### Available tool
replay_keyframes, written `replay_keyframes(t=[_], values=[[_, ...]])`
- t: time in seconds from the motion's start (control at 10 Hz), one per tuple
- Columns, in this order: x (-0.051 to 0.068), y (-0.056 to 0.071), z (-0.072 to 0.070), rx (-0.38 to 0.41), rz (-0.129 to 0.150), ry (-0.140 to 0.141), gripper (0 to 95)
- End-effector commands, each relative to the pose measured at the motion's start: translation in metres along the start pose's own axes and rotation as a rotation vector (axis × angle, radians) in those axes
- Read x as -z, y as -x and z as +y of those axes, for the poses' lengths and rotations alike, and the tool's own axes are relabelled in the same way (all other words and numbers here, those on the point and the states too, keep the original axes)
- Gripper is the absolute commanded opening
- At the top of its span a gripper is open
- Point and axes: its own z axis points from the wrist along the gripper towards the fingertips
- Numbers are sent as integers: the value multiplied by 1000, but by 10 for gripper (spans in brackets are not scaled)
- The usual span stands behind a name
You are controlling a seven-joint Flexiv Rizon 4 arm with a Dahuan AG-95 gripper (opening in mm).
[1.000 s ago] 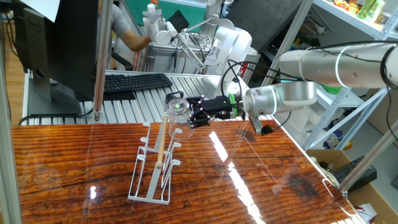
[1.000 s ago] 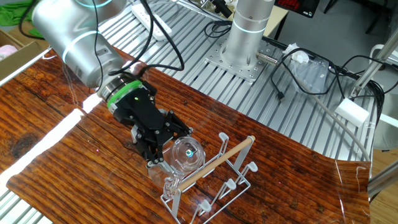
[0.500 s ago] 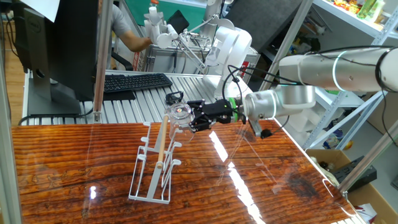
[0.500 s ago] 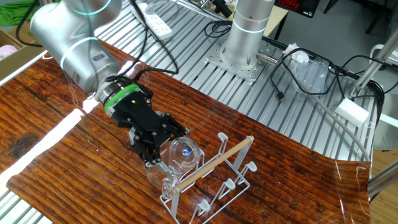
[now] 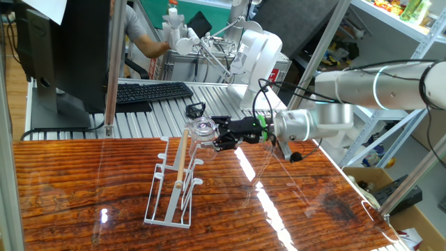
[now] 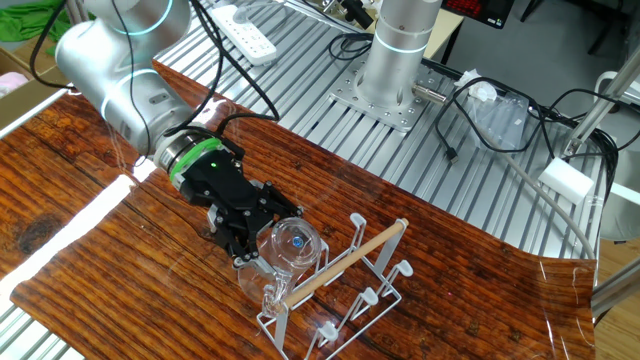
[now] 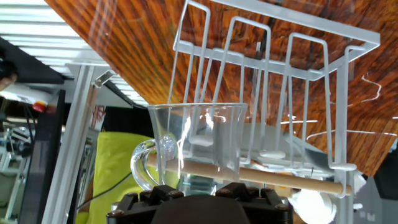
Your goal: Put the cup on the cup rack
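The cup is a clear glass tumbler with a small handle, and my gripper is shut on it, holding it upside down. It hangs just above the far end of the cup rack, close to the wooden rod. From the other side, the cup sits in the gripper right against the near pegs of the rack. In the hand view the cup fills the middle. Its mouth points at the rack's white wire pegs, and the rod crosses behind it.
A keyboard and a monitor stand behind the wooden table, with a person beyond them. An aluminium post rises at the back left. A robot base and cables lie on the metal bench.
The gripper has carried the cup slightly lower and closer to the rack's end pegs. The rack has not moved.
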Motion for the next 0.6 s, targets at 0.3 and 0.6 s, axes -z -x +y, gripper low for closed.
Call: replay_keyframes(t=[0.3,0.6], values=[[0,-1,0,-10,32,-17,380],[0,-1,0,-19,36,-18,760]])
